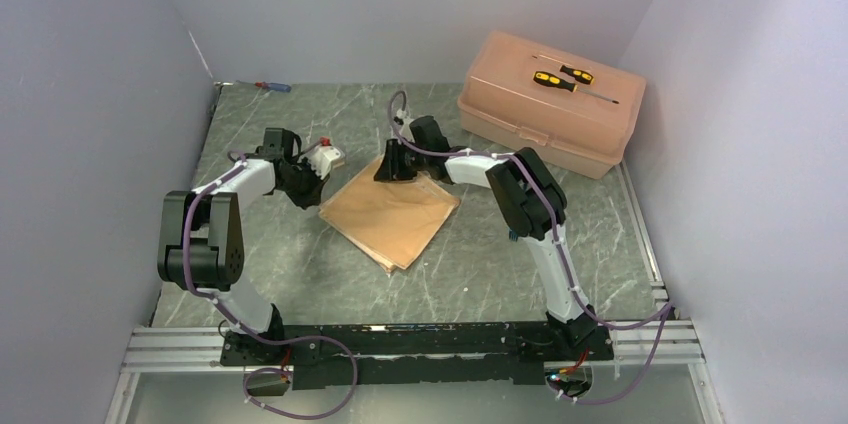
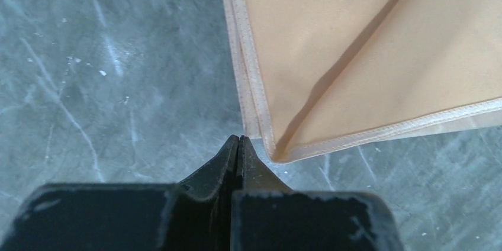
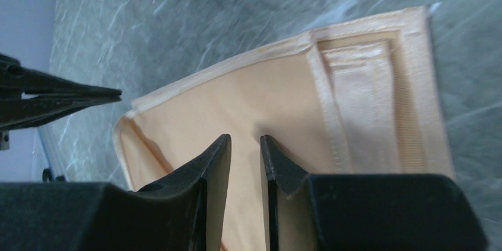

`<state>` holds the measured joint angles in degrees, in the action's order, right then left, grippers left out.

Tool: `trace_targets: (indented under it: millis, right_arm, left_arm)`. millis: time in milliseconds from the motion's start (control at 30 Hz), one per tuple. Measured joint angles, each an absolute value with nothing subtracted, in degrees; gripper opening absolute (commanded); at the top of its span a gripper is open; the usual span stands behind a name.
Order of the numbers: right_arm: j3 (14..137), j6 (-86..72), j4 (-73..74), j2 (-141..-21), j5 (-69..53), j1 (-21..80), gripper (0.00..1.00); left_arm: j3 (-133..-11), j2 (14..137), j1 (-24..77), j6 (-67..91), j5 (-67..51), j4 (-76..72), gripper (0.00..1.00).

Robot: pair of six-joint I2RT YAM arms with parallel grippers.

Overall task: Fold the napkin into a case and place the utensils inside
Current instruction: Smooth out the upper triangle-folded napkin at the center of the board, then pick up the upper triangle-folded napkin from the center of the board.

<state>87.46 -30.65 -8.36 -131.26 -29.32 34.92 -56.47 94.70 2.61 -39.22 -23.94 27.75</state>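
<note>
The peach-orange napkin [image 1: 395, 219] lies folded into a layered square on the table, turned like a diamond. My left gripper [image 1: 318, 182] is at its left corner. In the left wrist view it [image 2: 238, 140] is shut, tips right against the hem of the napkin's [image 2: 355, 44] lowest layer, with no cloth visible between the jaws. My right gripper [image 1: 393, 169] stands on the far corner. In its wrist view it [image 3: 245, 138] is open by a narrow gap, tips down on the napkin [image 3: 266, 91]. The left fingers [image 3: 71, 94] show at the left. The utensils are mostly hidden under my right arm, with a blue end showing.
A hard pink plastic box [image 1: 550, 109] sits at the back right with two yellow-and-black screwdrivers [image 1: 560, 76] on its lid. A red-and-blue screwdriver [image 1: 270, 86] lies by the back wall. Grey marbled table [image 1: 300, 274] surrounds the napkin, with walls on three sides.
</note>
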Motion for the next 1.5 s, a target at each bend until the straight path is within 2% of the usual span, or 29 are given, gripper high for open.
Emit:
trace_targets:
  millis: [200,300,433,633,733,767,800,867,1000,1333,1433,1500]
  right_arm:
    - [87.5,-31.1,-9.3,-131.2,-24.7,33.8,0.30]
    - [87.5,-31.0,-9.2,-130.8,-22.8,33.5,0.34]
    - [85.5,-29.1,-8.0,-127.7,-19.4,33.7,0.45]
    - [72.0,-21.4,-6.9,-111.7,-11.7,37.1,0.58]
    - [65.0,-16.1,-6.3,-101.7,-6.3,43.2,0.82]
    - [62.7,-14.0,-6.0,-98.3,-3.4,46.9,0.96]
    - [61.4,-13.0,-5.8,-96.3,-1.7,49.7,0.99]
    - [58.3,-10.4,-5.5,-92.7,2.5,56.6,1.00]
    - [52.8,-8.3,-3.2,-90.0,8.2,65.2,1.00]
    - [51.1,-6.4,0.6,-97.3,20.1,71.0,0.90]
    - [51.9,-6.0,0.4,-99.6,20.8,71.2,0.86]
    - [53.0,-5.7,-0.1,-100.6,20.9,71.2,0.78]
  left_arm:
    - [-56.5,94.3,2.7,-38.6,-22.9,26.2,0.04]
    - [-56.5,93.1,2.7,-38.2,-23.1,26.9,0.12]
    - [-57.1,91.0,2.6,-38.2,-24.5,29.3,0.24]
    - [-62.4,93.2,-0.8,-38.9,-29.2,34.4,0.26]
    - [-65.9,95.7,-4.1,-40.4,-32.1,37.1,0.28]
    - [-66.9,96.3,-5.1,-41.1,-32.9,38.1,0.31]
    - [-67.9,96.8,-6.1,-41.5,-33.6,39.0,0.40]
    - [-69.9,97.6,-7.2,-42.7,-34.7,40.8,0.45]
    - [-74.5,98.8,-7.5,-43.5,-36.3,44.1,0.46]
    - [-77.5,98.8,-7.6,-44.8,-40.6,47.5,0.48]
    - [-77.5,98.9,-7.7,-45.2,-41.2,48.1,0.53]
    - [-77.6,98.9,-7.7,-45.4,-41.5,48.6,0.53]
